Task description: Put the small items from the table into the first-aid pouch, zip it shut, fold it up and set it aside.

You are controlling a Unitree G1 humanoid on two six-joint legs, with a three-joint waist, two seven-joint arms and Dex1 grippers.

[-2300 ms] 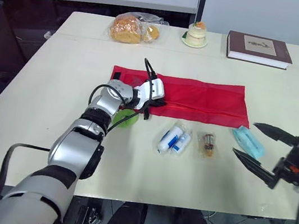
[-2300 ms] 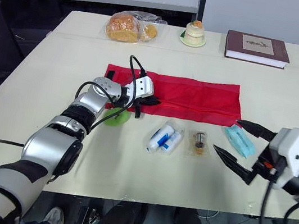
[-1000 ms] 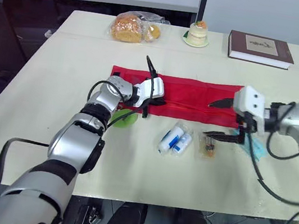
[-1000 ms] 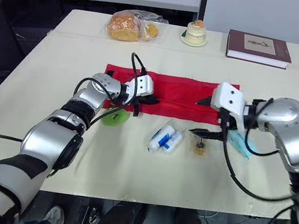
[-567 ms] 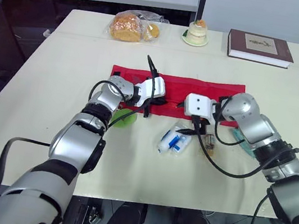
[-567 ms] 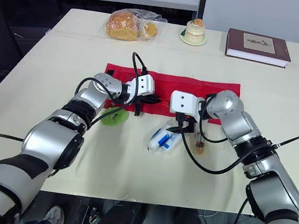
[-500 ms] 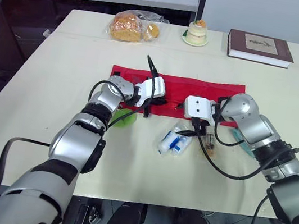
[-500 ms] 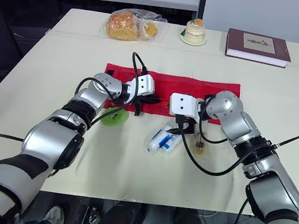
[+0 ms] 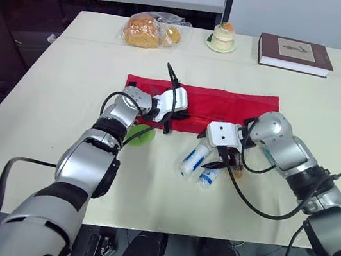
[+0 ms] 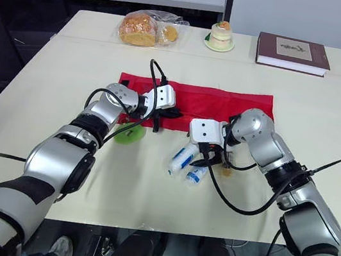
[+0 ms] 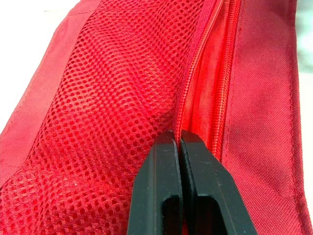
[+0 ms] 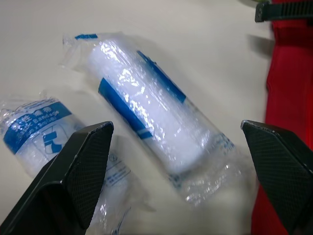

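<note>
Right wrist view: right gripper gapes wide astride the longer bandage roll; close across its middle while left gripper pinches the pouch edge

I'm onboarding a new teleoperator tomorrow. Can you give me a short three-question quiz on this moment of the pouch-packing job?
1. True or false: the left gripper is shut on the red first-aid pouch.
2. Which item does the open right gripper frame in the right wrist view? A. the larger wrapped bandage roll B. scissors C. a thermometer
3. How many wrapped bandage rolls lie on the table outside the pouch?
Key: 1 true; 2 A; 3 two, the larger and the smaller roll.
</note>
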